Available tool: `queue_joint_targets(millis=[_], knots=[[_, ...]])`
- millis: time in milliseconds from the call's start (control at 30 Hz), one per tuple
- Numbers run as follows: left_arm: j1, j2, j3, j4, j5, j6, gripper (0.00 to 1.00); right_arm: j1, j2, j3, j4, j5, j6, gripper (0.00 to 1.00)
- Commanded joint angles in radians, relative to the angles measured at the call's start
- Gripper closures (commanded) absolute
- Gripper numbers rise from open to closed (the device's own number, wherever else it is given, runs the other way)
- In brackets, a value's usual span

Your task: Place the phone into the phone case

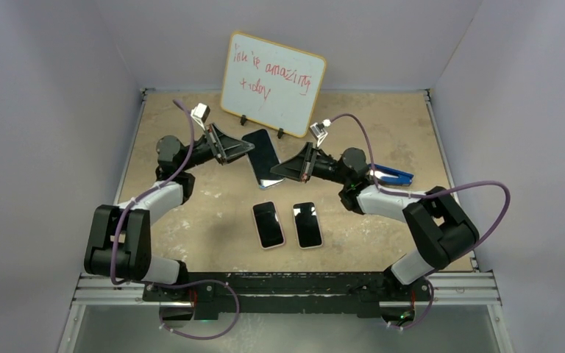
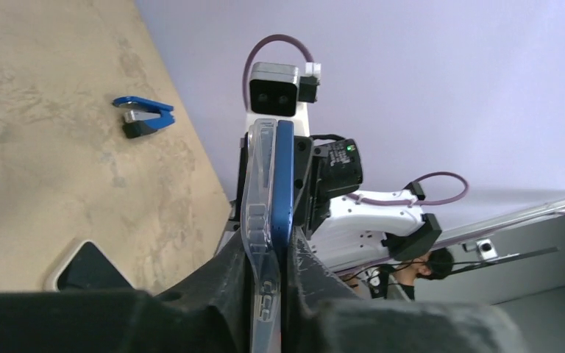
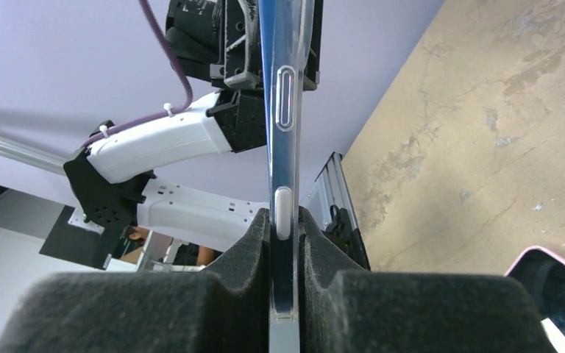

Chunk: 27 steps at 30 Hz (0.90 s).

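Observation:
A blue phone [image 1: 263,156] hangs above the table between both arms, screen up and tilted. In the left wrist view the phone [image 2: 285,173] shows edge-on with the clear phone case [image 2: 260,184] against its left side. The case bows a little away from the phone at the far end. My left gripper [image 2: 272,257] [image 1: 244,149] is shut on phone and case together at one end. My right gripper [image 3: 285,220] [image 1: 283,170] is shut on the other end, where the phone's edge [image 3: 279,154] sits inside the clear case [image 3: 303,44].
Two other phones [image 1: 268,224] [image 1: 307,224] lie screen up side by side on the table in front of the arms. A small whiteboard [image 1: 272,72] with red writing stands at the back. A blue stapler [image 1: 393,176] [image 2: 143,118] lies at the right.

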<state>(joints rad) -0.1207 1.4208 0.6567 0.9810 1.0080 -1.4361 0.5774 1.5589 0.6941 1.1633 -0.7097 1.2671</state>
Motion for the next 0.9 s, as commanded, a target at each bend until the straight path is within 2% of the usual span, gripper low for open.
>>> queue_joint_targets(millis=[0, 33, 100, 233, 400, 700, 767, 867], knots=[[-0.034, 0.007, 0.006, 0.15, -0.016, -0.05, 0.98, 0.007, -0.047, -0.012, 0.082, -0.03, 0.0, 1.0], [-0.039, 0.018, 0.018, 0.135, 0.001, -0.029, 1.0, 0.007, -0.054, -0.014, 0.067, -0.03, -0.003, 1.0], [-0.042, 0.046, 0.033, 0.136, 0.036, -0.003, 1.0, 0.006, -0.075, -0.011, 0.012, -0.03, -0.022, 0.91], [-0.043, 0.102, 0.031, 0.294, 0.09, -0.074, 1.0, 0.006, -0.134, 0.034, -0.209, 0.006, -0.125, 0.64], [-0.055, 0.139, 0.042, 0.452, 0.152, -0.164, 1.0, 0.001, -0.169, 0.083, -0.284, 0.034, -0.144, 0.47], [-0.106, 0.136, 0.013, 0.451, 0.221, -0.122, 1.0, -0.01, -0.135, 0.173, -0.293, 0.03, -0.124, 0.46], [-0.115, 0.132, 0.012, 0.431, 0.223, -0.102, 1.0, -0.014, -0.134, 0.183, -0.296, 0.03, -0.124, 0.5], [-0.125, 0.126, 0.026, 0.352, 0.233, -0.044, 1.0, -0.018, -0.135, 0.185, -0.3, 0.03, -0.123, 0.62]])
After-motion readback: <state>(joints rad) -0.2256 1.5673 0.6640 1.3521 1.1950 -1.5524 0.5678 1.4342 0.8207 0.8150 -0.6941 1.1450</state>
